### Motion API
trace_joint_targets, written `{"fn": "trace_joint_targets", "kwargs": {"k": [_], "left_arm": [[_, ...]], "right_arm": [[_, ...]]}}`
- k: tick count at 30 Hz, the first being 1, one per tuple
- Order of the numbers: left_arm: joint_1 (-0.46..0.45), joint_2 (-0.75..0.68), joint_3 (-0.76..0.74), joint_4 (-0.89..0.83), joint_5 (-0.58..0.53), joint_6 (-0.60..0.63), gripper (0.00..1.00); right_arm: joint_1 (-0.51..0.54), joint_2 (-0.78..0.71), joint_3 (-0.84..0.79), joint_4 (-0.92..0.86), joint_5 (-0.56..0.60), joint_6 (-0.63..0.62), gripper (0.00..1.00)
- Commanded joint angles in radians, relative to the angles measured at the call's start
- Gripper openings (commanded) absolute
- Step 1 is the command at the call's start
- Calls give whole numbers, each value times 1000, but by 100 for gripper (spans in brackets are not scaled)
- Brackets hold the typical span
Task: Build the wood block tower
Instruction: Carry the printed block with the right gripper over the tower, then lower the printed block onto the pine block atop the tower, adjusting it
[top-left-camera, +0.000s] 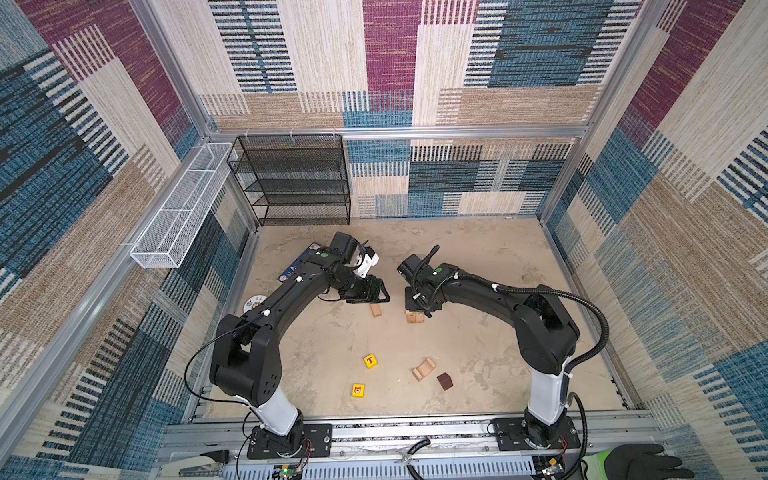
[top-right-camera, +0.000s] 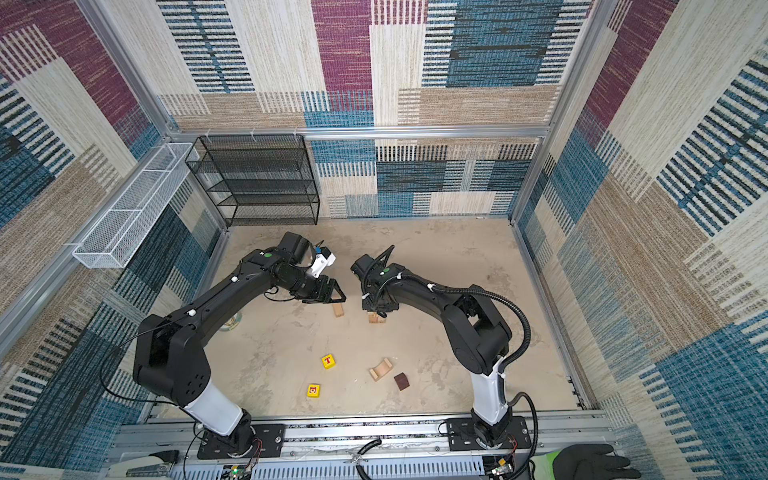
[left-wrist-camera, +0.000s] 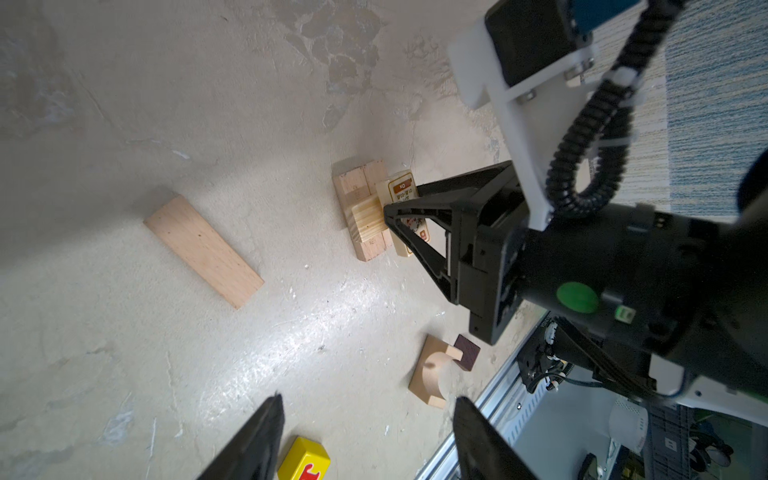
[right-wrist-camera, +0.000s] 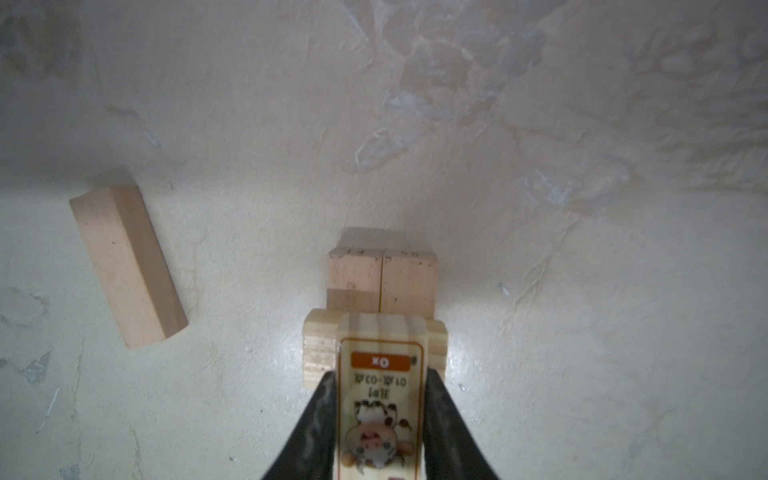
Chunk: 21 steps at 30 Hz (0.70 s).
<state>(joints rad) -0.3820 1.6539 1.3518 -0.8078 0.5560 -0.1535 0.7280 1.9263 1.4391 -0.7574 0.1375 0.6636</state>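
Two layers of the tower (right-wrist-camera: 382, 282) stand central on the worktop (top-left-camera: 498, 345). My right jaws grip a printed block (right-wrist-camera: 382, 399) over it, my left jaws gape empty — loose bar (top-left-camera: 376, 310), arch (top-left-camera: 424, 369), brown cube (top-left-camera: 444, 381) and yellow cubes (top-left-camera: 370, 360) lie unplaced.

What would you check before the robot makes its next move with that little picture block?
1. Right gripper jaws clamped on the ox-picture block: ok.
2. Two base bars side by side, touching: ok.
3. Pine crosspiece lying on the base bars: ok.
4. Whether the ox-picture block rests on the crosspiece or hangs just above it: cannot tell.
5. Left gripper jaws open, empty, away from the base bars: ok.
6. Loose bar lying apart from the base bars: ok.
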Motion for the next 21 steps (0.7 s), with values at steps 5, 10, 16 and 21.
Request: {"fn": "trace_joint_targets", "kwargs": {"k": [5, 10, 16, 21], "left_arm": [[0, -4, 4, -8, -1, 8, 69], [0, -3, 5, -6, -1, 8, 69], [0, -6, 4, -7, -4, 8, 69], [0, -10, 5, -6, -7, 8, 69]], "right_arm": [[-1, 7, 5, 4, 2, -1, 9], [-1, 7, 2, 5, 3, 4, 12], [-2, 15, 12, 4, -4, 5, 13], [-3, 22, 21, 0, -3, 8, 15]]}}
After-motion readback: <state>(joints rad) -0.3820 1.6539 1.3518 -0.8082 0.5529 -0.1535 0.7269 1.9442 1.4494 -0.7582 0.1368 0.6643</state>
